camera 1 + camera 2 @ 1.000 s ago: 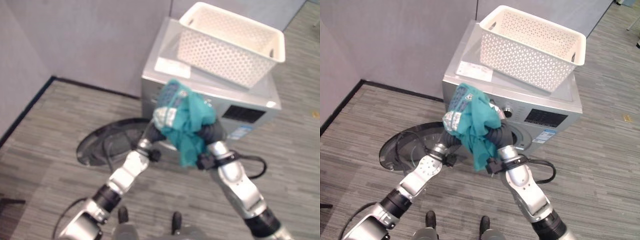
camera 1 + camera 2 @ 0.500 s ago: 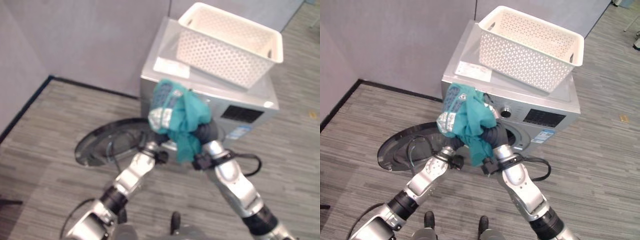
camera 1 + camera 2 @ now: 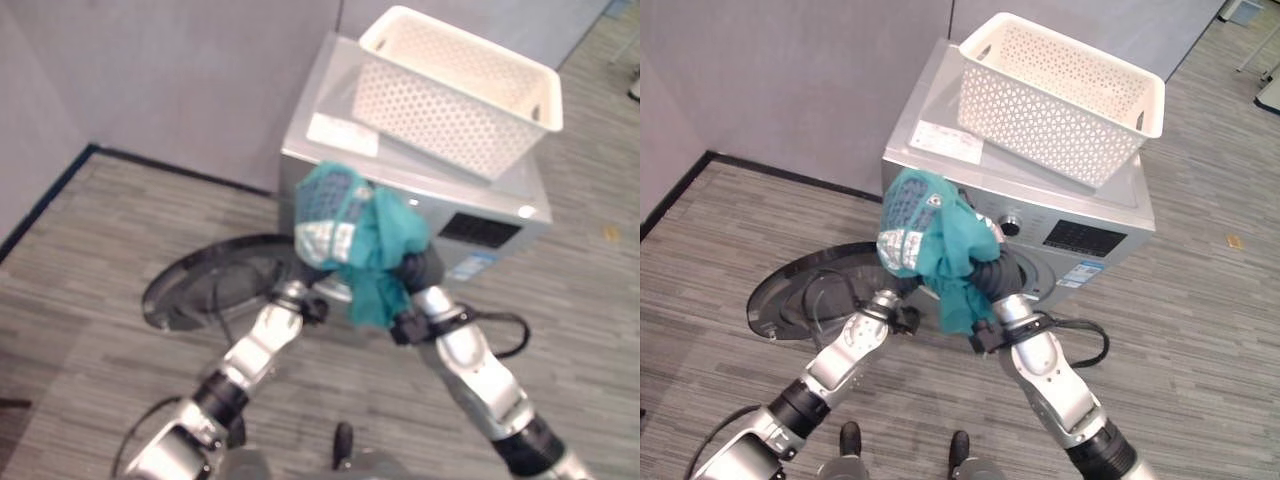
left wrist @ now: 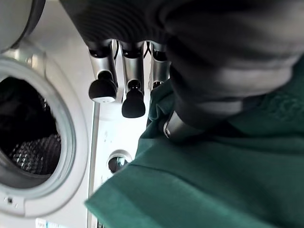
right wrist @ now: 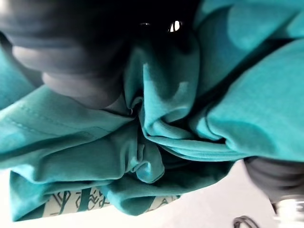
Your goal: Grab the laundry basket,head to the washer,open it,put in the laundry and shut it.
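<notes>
A bunched teal garment [image 3: 935, 235] hangs in front of the silver washer [image 3: 1095, 215], held up between both hands. My left hand [image 4: 102, 88] has its fingers curled, with the thumb pressed into the cloth [image 4: 213, 180]. Past it the open drum [image 4: 28, 128] shows dark. My right hand [image 5: 71, 57] is buried in the teal folds [image 5: 156, 123] and closed on them. The washer's round dark door [image 3: 800, 295] is swung out low to the left. The white perforated laundry basket [image 3: 1060, 85] stands on top of the washer.
Grey partition walls [image 3: 790, 80] stand behind and left of the washer. Striped grey carpet [image 3: 1200, 330] stretches to the right and in front. A white sheet [image 3: 938, 142] lies on the washer's top beside the basket.
The teal bundle has stayed held between both hands and shifted slightly left in front of the washer. The whole view has also shifted a little.
</notes>
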Controlling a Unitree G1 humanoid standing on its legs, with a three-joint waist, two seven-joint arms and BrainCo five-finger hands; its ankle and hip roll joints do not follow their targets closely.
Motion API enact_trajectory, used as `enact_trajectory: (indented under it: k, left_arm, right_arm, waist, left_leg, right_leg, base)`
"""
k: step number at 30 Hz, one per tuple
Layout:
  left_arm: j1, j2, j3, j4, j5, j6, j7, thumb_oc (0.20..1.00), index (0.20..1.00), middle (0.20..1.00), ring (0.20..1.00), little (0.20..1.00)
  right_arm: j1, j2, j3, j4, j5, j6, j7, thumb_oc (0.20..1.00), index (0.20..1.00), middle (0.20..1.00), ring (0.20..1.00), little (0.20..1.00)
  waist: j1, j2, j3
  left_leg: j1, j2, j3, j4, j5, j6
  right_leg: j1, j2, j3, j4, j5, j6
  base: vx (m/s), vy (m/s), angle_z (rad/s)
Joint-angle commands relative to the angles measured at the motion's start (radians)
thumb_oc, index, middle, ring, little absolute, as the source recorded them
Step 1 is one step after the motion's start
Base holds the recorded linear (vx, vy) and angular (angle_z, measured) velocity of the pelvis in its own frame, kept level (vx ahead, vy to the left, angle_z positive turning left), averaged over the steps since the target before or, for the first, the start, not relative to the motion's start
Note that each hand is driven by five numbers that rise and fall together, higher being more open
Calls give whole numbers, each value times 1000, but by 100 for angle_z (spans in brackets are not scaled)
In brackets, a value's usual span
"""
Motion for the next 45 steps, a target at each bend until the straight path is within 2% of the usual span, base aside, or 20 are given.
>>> enact_trajectory:
  k: [1,7,8,9,10,18,26,35,36,38,45]
  left_arm:
    - [-62,-46,22,6,53,-91,28,200,200,200,200,200]
    - [-74,-65,40,10,44,-125,73,200,200,200,200,200]
    - [-80,-72,43,16,29,-132,79,520,520,520,520,520]
    - [-86,-79,48,20,14,-141,87,934,934,934,934,934]
    - [-86,-82,52,20,4,-145,88,1000,1000,1000,1000,1000]
    - [-135,-143,39,55,-116,-197,88,1000,1000,1000,1000,1000]
    - [-164,-135,13,39,-65,-209,95,1000,1000,1000,1000,1000]
    - [-122,-119,21,24,-99,-208,76,1000,1000,1000,1000,1000]
    - [-106,-109,31,13,-106,-211,69,529,529,529,529,529]
    - [-99,-103,35,7,-106,-209,64,200,200,200,200,200]
    - [-57,-71,73,-28,-117,-209,44,200,200,200,200,200]
  right_arm:
    - [-23,-11,-37,-84,54,-91,20,200,200,200,200,200]
    - [-1,-27,15,-72,116,-94,48,200,200,200,200,200]
    - [-1,-33,21,-71,125,-93,52,200,200,200,200,200]
    - [-2,-36,29,-70,140,-97,54,200,200,200,200,200]
    - [-1,-37,34,-70,152,-98,57,200,200,200,200,200]
    - [19,-53,96,-46,277,-107,88,200,200,200,200,200]
    - [41,-80,58,-79,275,-127,89,200,200,200,200,200]
    - [51,-68,56,-77,268,-119,81,200,200,200,200,200]
    - [55,-66,51,-78,267,-118,80,200,200,200,200,200]
    - [57,-66,50,-79,266,-117,81,200,200,200,200,200]
    - [87,-74,18,-80,258,-107,90,200,200,200,200,200]
  waist:
    - [5,26,-20]
    - [5,18,-19]
    - [2,15,-17]
    - [1,13,-17]
    - [0,12,-17]
    - [-14,-5,-16]
    - [-26,-11,-14]
    - [-15,-2,-14]
    - [-11,0,-15]
    - [-10,1,-16]
    - [-3,6,-20]
  left_leg:
    - [-89,39,-25,-45,58,21]
    - [-91,39,-26,-47,59,20]
    - [-91,39,-25,-47,59,20]
    - [-90,39,-22,-48,59,21]
    - [-90,39,-21,-48,59,21]
    - [-88,42,-3,-51,57,21]
    - [-100,41,-2,-51,57,20]
    - [-111,34,-16,-51,60,21]
    - [-111,32,-18,-51,59,22]
    - [-111,31,-17,-51,59,23]
    - [-108,25,-18,-51,54,27]
  right_leg:
    - [27,-4,-78,85,-147,1]
    - [25,-3,-78,86,-146,2]
    - [23,-4,-77,87,-145,2]
    - [21,-4,-75,87,-143,3]
    - [21,-3,-74,87,-143,3]
    - [13,-6,-66,80,-132,8]
    - [8,-6,-65,73,-126,9]
    - [11,-7,-75,72,-129,6]
    - [11,-7,-76,72,-129,6]
    - [12,-7,-76,72,-129,7]
    - [12,-13,-81,71,-126,11]
  base:
    - [0,0,0]
    - [0,0,0]
    - [0,0,0]
    - [0,0,0]
    - [0,0,0]
    - [-4,4,-8]
    - [0,0,0]
    - [2,0,3]
    - [8,8,6]
    - [7,14,6]
    - [1,2,1]
